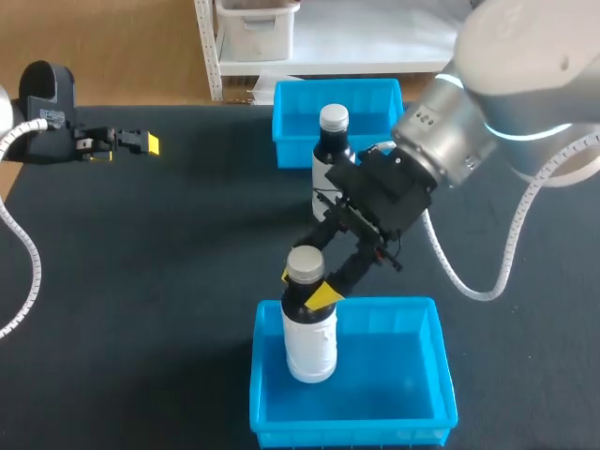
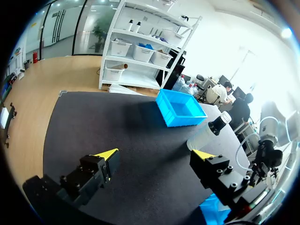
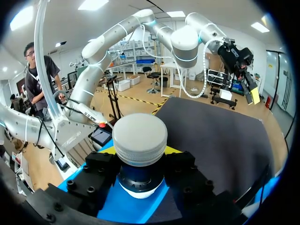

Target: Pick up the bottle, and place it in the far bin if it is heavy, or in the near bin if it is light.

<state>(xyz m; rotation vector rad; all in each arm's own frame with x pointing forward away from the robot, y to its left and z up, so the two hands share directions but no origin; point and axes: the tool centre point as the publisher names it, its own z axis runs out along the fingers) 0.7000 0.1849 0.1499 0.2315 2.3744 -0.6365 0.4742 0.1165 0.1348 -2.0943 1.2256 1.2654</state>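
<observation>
A white bottle (image 1: 311, 347) with a grey cap stands upright inside the near blue bin (image 1: 442, 375), at its left side. My right gripper (image 1: 305, 286) is shut on the bottle's dark neck just under the cap. In the right wrist view the cap (image 3: 139, 138) fills the space between the black fingers (image 3: 101, 171), with the blue bin floor beneath. Whether the bottle's base rests on the bin floor cannot be told. The far blue bin (image 1: 291, 103) sits at the back of the mat. My left gripper (image 1: 127, 145) hovers open and empty at the far left.
A second, dark bottle (image 1: 333, 150) with a white label and pale cap stands upright at the far bin's front; its base is hidden behind my right arm. From the left wrist, the left gripper (image 2: 157, 157) looks over black mat toward the far bin (image 2: 180, 108).
</observation>
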